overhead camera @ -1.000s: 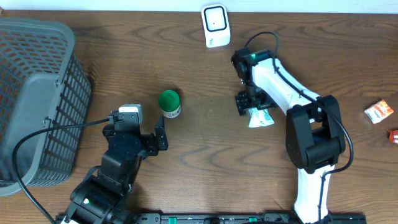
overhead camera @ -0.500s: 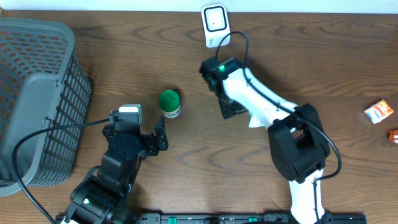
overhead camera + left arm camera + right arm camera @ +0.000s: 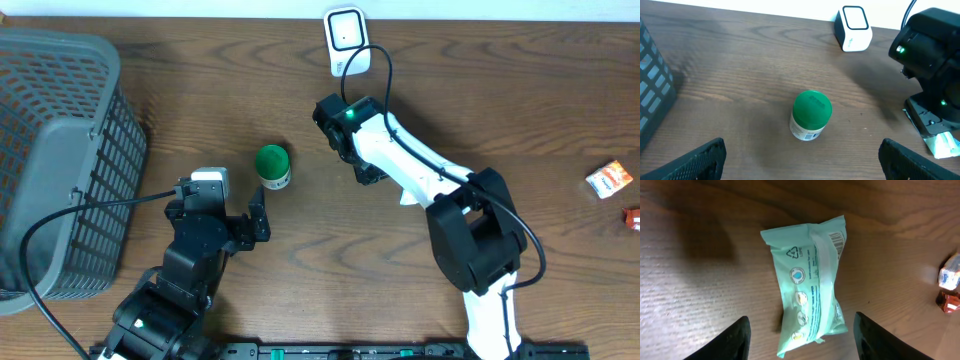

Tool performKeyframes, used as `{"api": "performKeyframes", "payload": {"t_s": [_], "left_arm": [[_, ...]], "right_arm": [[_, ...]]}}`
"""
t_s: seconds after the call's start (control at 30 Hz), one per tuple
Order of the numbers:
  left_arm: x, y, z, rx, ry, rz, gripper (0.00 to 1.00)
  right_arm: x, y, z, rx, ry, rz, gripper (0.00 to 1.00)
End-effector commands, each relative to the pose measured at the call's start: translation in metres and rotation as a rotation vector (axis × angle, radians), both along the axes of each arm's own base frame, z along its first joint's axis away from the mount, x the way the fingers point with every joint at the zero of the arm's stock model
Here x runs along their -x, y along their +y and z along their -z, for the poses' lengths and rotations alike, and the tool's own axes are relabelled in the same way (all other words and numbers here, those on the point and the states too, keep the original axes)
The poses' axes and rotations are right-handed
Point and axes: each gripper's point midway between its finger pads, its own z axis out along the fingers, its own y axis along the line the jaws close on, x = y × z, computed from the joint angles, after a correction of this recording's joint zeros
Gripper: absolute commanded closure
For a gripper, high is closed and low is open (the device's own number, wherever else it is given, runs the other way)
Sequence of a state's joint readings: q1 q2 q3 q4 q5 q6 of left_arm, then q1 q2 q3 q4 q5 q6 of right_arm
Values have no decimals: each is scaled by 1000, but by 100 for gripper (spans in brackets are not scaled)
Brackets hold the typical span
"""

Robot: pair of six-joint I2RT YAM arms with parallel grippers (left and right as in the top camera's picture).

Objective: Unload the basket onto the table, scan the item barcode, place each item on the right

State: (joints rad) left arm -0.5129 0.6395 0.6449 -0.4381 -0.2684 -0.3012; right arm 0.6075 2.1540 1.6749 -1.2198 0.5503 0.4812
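Right gripper (image 3: pixel 801 325) hangs over the mint pouch (image 3: pixel 807 280), fingers (image 3: pixel 737 340) partly spread to either side and clear of it, holding nothing, likely lined up to lift it toward the scanner (image 3: pixel 346 40). Its wrist view shows the pouch flat on the surface (image 3: pixel 700 295) with its barcode (image 3: pixel 837 241) facing up; overhead, the arm (image 3: pixel 420 170) hides most of it. Left gripper (image 3: pixel 802 152) gapes wide and empty, facing a green-capped bottle (image 3: pixel 810 114).
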Motion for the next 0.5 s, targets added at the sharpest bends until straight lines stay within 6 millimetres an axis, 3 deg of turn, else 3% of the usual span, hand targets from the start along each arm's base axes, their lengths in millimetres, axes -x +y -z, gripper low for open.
{"api": "performKeyframes", "payload": {"t_s": [0.0,0.13,0.27,0.47], "left_arm": [[-1,3,-2,-14,-11,-9,2],[-1,3,-2,-14,-10,-9,2],[-1,3,-2,-14,-11,-9,2],[-1,3,-2,-14,-11,-9,2]], "right_arm": [[-3,-6,13,66,-3,6,41],[0,-9,29,94,37,5,48],[3,-12,44,127,67,6,60],[3,-28,37,223,19,48,64]]}}
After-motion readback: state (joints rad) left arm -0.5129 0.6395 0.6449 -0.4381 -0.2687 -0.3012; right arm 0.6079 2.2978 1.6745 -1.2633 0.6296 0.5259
